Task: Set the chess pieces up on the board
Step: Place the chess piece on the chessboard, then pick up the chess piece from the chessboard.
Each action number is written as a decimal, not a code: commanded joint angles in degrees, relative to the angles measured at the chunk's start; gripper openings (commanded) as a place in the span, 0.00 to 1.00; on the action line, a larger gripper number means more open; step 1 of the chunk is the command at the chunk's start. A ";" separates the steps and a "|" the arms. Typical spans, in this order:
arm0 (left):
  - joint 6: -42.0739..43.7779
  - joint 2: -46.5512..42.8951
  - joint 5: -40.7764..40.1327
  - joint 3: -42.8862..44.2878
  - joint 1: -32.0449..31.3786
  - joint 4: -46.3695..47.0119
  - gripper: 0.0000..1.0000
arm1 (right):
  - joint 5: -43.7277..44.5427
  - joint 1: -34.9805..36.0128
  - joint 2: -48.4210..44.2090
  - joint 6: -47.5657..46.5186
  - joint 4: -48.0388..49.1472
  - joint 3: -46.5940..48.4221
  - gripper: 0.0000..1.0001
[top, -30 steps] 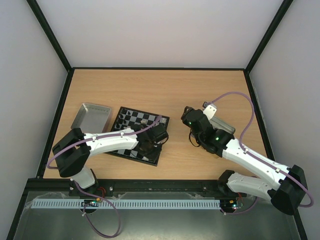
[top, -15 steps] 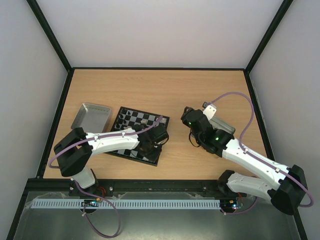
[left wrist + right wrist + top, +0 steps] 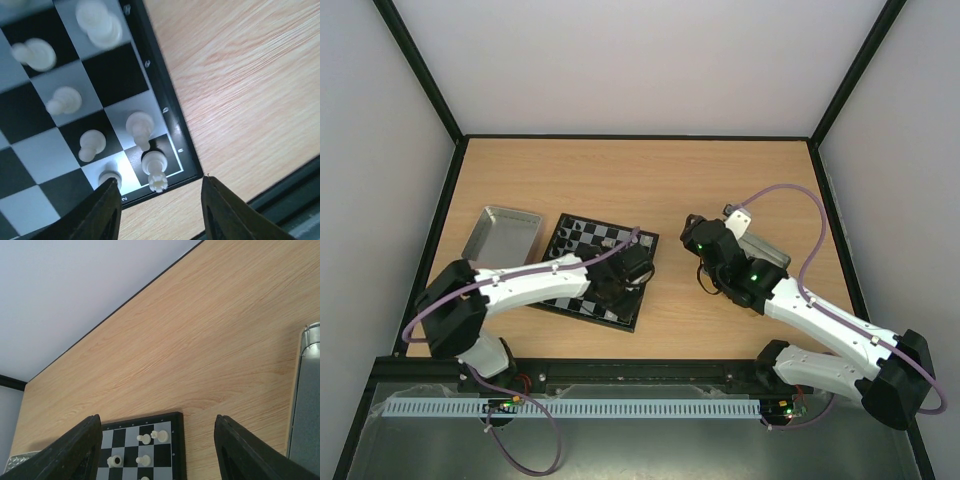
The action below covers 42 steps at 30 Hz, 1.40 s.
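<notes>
Cream-white chess pieces point(image 3: 64, 100) stand upright on the small square board point(image 3: 117, 75) with black and light-grey chequered squares and a black rim. Under the left wrist camera we see several of them, each on its own square near one corner of the board. The left gripper point(image 3: 159, 182) hangs over that corner with its two dark fingers point(image 3: 105, 210) spread wide, gripping nothing. A cream notch-topped piece point(image 3: 155, 167) sits on the black corner square. It lies between the two fingers in this view and touches neither; we cannot tell how high above it they are. Another cream piece point(image 3: 109, 177), on the next square, is half hidden behind the finger on the left of the wrist view. Past the other finger lies the bare light wooden table point(image 3: 240, 75).

From above, we see the left arm stretched across the near right part of the board. The right gripper point(image 3: 157, 420) is off to the right of the board, well apart from it, over bare wood. Its fingers point(image 3: 250, 455) are also wide apart and empty. Ahead of it the board's corner shows with a few cream pieces, and to its right is the edge of a shallow silver metal tin point(image 3: 305, 405). A second such tin point(image 3: 502, 232) lies just beside the board's left edge, on the side away from the left gripper.
</notes>
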 commanded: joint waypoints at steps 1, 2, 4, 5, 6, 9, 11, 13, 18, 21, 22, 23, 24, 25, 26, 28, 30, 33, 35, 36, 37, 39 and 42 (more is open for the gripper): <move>0.68 -6.65 -1.99 4.24 1.54 -2.03 0.48 | -1.46 -0.20 -0.31 -1.46 1.68 0.17 0.61; 0.77 -7.80 -2.53 4.61 1.85 -1.92 0.50 | -2.05 -0.20 -0.02 -1.73 2.16 0.24 0.61; 0.84 -9.80 -3.47 4.75 2.92 -1.08 0.50 | -3.37 -0.18 0.86 -2.38 2.88 0.63 0.61; 0.48 -11.15 -4.50 4.50 4.16 -0.51 0.50 | -4.55 -0.14 1.60 -3.18 3.23 1.01 0.61; 0.06 -11.81 -5.69 4.24 4.88 0.15 0.50 | -5.85 -0.18 2.51 -3.68 3.59 1.54 0.61; -1.88 -15.82 -10.43 2.97 10.48 2.34 0.50 | -10.65 -0.19 6.84 -6.29 4.15 4.25 0.61; -3.31 -18.61 -12.49 1.39 14.69 4.52 0.50 | -14.51 -0.14 10.87 -7.64 4.31 6.70 0.60; -4.26 -21.83 -13.76 -0.94 18.68 6.95 0.50 | -18.27 -0.07 15.64 -9.05 3.70 9.79 0.57; -5.34 -28.85 -16.71 -5.14 25.59 11.96 0.51 | -21.04 2.48 28.27 -12.25 -0.59 19.76 0.49; -5.84 -32.69 -18.85 -7.77 28.18 14.38 0.52 | -19.31 5.50 35.64 -13.81 -3.80 26.09 0.49; -6.02 -33.89 -19.45 -8.70 28.79 15.10 0.53 | -18.92 6.75 37.85 -14.32 -4.85 28.05 0.48; -6.67 -35.03 -20.18 -9.45 29.25 15.34 0.53 | -18.82 7.47 39.90 -14.82 -6.24 29.79 0.46; -7.36 -36.12 -20.99 -9.81 29.50 15.32 0.54 | -18.76 8.15 41.86 -15.14 -7.20 32.00 0.45; -7.68 -37.59 -21.42 -10.23 29.58 15.58 0.54 | -18.69 8.73 43.77 -15.34 -8.25 33.47 0.44; -7.81 -38.26 -21.75 -10.67 29.65 15.97 0.55 | -18.59 9.15 45.25 -15.36 -9.15 34.57 0.43; -8.30 -40.84 -23.44 -11.42 29.68 16.44 0.56 | -18.30 10.03 47.88 -15.50 -10.10 35.98 0.40; -8.77 -42.74 -25.20 -12.05 29.67 16.87 0.58 | -18.72 10.68 50.14 -16.01 -10.96 37.11 0.38; -8.92 -44.90 -26.04 -13.48 29.72 17.99 0.59 | -19.15 11.31 53.24 -16.68 -12.93 39.16 0.37; -8.96 -45.39 -25.78 -14.08 29.75 18.69 0.60 | -18.46 11.55 54.87 -16.64 -14.27 40.32 0.37; -8.87 -45.30 -25.51 -14.15 29.75 18.76 0.61 | -18.23 11.62 55.32 -16.67 -14.55 40.50 0.37; -8.86 -44.99 -25.26 -14.21 29.79 18.65 0.61 | -18.09 11.64 55.99 -16.48 -14.67 40.60 0.37; -8.87 -44.41 -24.51 -14.37 29.75 18.68 0.61 | -17.62 11.71 56.89 -16.35 -15.19 40.86 0.36; -8.87 -43.62 -23.13 -14.51 29.75 18.99 0.61 | -17.16 11.64 58.00 -16.19 -15.28 41.06 0.34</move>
